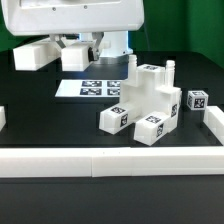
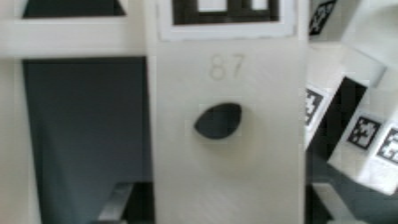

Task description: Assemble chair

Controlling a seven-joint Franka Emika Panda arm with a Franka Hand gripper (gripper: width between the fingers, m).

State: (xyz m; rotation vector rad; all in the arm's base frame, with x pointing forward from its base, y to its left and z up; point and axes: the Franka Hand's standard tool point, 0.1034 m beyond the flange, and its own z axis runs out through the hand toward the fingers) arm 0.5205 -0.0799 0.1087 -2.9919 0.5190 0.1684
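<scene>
Black counter (image 1: 40, 125): behind the front wall (image 1: 100, 162) the half-built chair (image 1: 145, 100) stands mid-counter. Farther back, toward the exterior view's left, the hand (image 2: 226, 202) straddles a holed panel (image 2: 222, 90), its length running out from the fingers (image 2: 125, 202); it is clamped.

On the desk (image 1: 40, 112) — one joined cluster of chair parts (image 1: 145, 100), one loose tagged cube (image 1: 196, 100), one white block (image 1: 35, 55) at the exterior view's left, one marker board (image 1: 93, 88), one border wall (image 1: 100, 162). Wrist view — one panel (image 2: 222, 170) with one dark hole (image 2: 217, 120).
</scene>
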